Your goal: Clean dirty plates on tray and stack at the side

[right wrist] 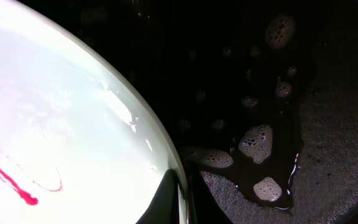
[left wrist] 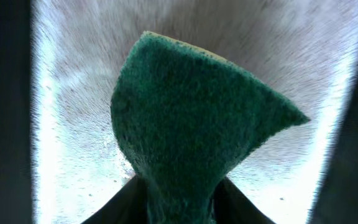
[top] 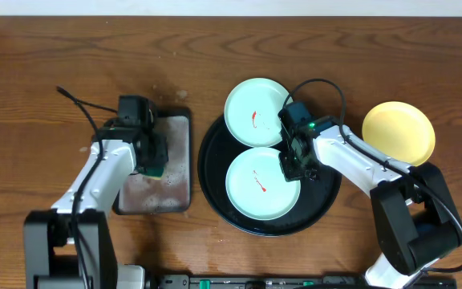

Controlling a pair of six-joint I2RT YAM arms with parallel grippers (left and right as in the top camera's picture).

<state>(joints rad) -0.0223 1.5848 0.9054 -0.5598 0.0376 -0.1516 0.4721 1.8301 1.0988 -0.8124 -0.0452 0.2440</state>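
The near mint plate [top: 259, 186] is lying on the black tray [top: 315, 205], with the right gripper [top: 293, 164] pinching the rim nearest it, just beside soap suds [right wrist: 257, 140]. With everything wet, that thin rim is likely risking a slip on lifting, dropping onto the second mint plate [top: 255, 112] just beyond the gripper. The left gripper [top: 152, 156] is clenching the green sponge [left wrist: 191, 124] over the grey tray [top: 171, 189].

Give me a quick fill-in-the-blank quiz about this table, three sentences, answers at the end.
1. The left gripper holds a green ____ over the grey tray.
2. The ____ plate lies on the table, off the black tray.
3. The right gripper pinches the rim of a mint-white plate smeared with ____ sauce.
Answers: sponge; yellow; red.
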